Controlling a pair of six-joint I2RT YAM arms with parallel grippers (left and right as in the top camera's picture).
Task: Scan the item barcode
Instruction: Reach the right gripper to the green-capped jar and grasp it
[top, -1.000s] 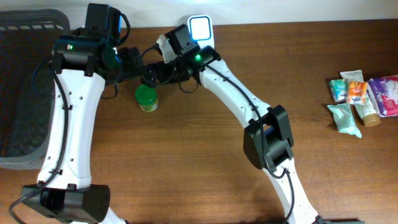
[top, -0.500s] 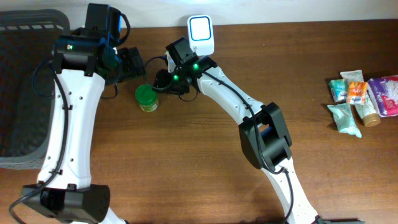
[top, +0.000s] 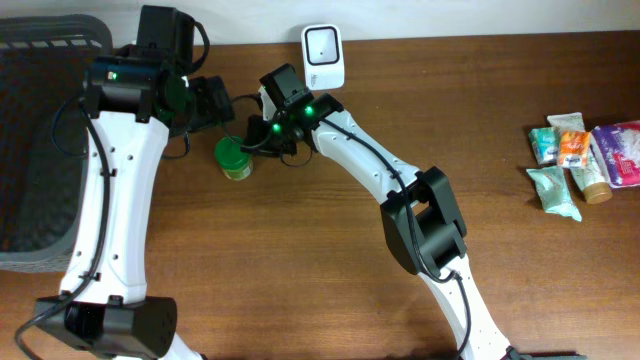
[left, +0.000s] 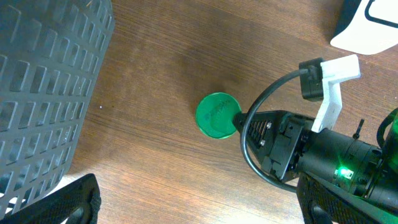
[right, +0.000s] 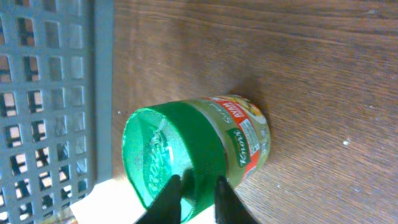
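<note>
The item is a small jar (top: 234, 157) with a green lid and a red and green label, standing on the wooden table left of centre. In the right wrist view the jar (right: 205, 146) fills the middle, and my right gripper (right: 198, 186) is nearly shut against its closed lid. Overhead, the right gripper (top: 256, 138) sits at the jar's right side. My left gripper (top: 214, 100) hangs open just behind the jar, with nothing between its fingers. The white barcode scanner (top: 323, 45) stands at the table's back edge.
A grey plastic basket (top: 40, 140) takes up the left end of the table, close to the jar. Several small packets and tubes (top: 585, 155) lie at the far right. The right arm's cable (left: 249, 143) loops beside the jar's lid (left: 217, 115).
My right gripper moved from beside the scanner down to the jar and nearly closed against its lid. The jar shifted slightly left. The scanner's bright screen dimmed. The left arm stayed still.
</note>
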